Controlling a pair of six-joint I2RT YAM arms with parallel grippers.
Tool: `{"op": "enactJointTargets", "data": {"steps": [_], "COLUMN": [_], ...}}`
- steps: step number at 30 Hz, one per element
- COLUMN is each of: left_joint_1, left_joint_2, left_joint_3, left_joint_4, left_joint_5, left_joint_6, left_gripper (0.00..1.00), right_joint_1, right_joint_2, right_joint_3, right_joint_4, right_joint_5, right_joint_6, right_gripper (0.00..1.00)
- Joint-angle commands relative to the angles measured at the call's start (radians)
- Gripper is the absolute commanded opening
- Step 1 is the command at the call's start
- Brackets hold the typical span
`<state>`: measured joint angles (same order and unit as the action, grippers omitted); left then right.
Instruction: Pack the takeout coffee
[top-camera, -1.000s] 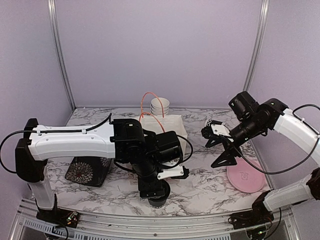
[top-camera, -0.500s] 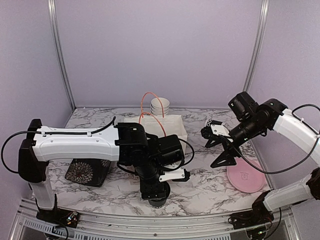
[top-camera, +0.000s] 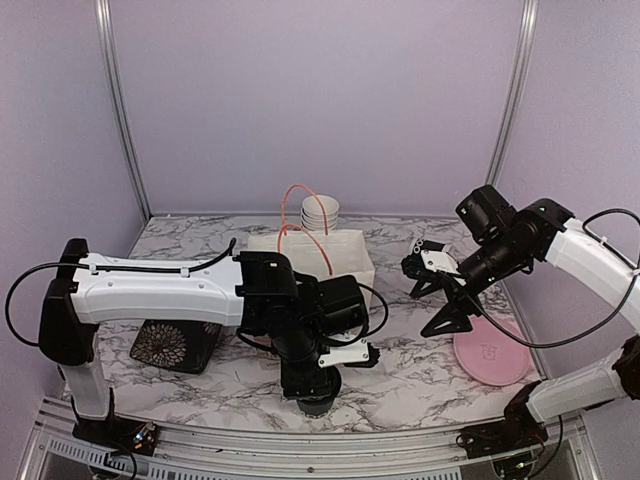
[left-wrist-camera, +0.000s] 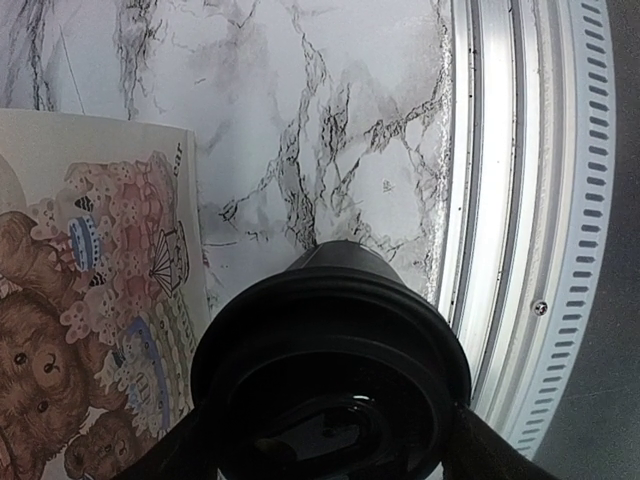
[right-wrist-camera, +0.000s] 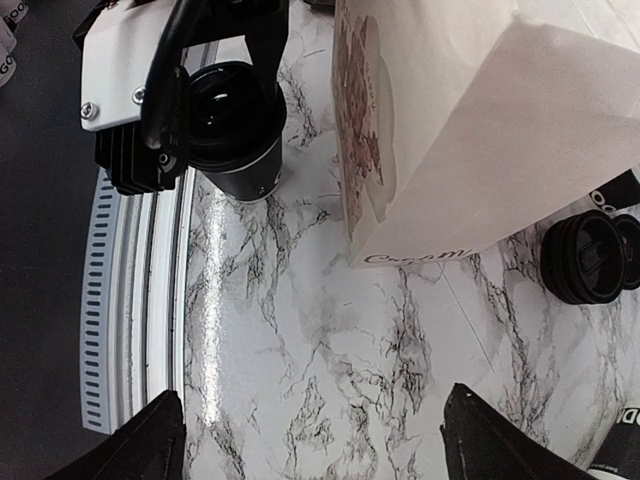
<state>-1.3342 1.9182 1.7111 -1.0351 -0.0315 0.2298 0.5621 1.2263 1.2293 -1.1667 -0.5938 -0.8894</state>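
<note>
A lidded cup (left-wrist-camera: 330, 370) stands at the near edge of the desk (top-camera: 420, 380), just in front of the bag (top-camera: 340, 258). The left jaws straddle it, one on each side of the lid; whether they press it cannot be told. The right jaws hang wide and empty above the desk's right side.

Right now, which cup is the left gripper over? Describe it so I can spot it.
Start at the white paper bag mid-table and come toward the metal rail at the near edge. The coffee cup stands there alone, under the left gripper. Unlike the open stacked cups behind the bag, it is black and lidded.
</note>
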Motion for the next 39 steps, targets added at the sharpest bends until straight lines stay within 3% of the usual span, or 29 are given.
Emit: {"op": "enactJointTargets", "data": {"steps": [1,9,12,16,21,27,33,36,39], "left_joint_1": [0.003,-0.003,-0.015,-0.022,-0.044,-0.052,-0.053,-0.052,-0.052], "left_joint_2": [0.011,-0.085,-0.139,-0.254,-0.406,-0.568,-0.612,-0.633,-0.641], "left_joint_3": [-0.028,0.070,0.105,0.157,0.206,0.235,0.326,0.385,0.453], "left_joint_4": [-0.005,-0.036,-0.062,-0.076,-0.078,-0.117,-0.236,-0.288,-0.290], "left_joint_5": [0.025,0.122,0.141,0.297,0.249,0.137,0.007,-0.109,-0.196], "left_joint_6": [0.012,-0.016,-0.040,-0.101,-0.196,-0.284,-0.310,-0.298,-0.245], "left_gripper": [0.70,0.64,0.64,0.66,0.65,0.64,0.62,0.61,0.62], "right_joint_1": [-0.008,-0.010,-0.010,-0.009,0.024,0.148,0.161,0.161,0.162], "right_joint_2": [-0.011,0.024,0.098,0.265,0.455,0.619,0.722,0.720,0.700], "right_joint_3": [0.044,0.267,0.369,0.552,0.740,0.901,0.991,0.985,0.963], "right_joint_4": [0.009,0.164,0.245,0.207,0.128,0.070,0.062,0.065,0.076], "right_joint_5": [-0.015,0.031,0.054,-0.047,-0.160,-0.054,0.000,0.001,0.003], "right_joint_6": [0.015,0.115,0.189,0.216,0.219,0.227,0.281,0.291,0.295], "right_gripper": [0.86,0.86,0.86,0.83,0.78,0.78,0.60,0.32,0.17]}}
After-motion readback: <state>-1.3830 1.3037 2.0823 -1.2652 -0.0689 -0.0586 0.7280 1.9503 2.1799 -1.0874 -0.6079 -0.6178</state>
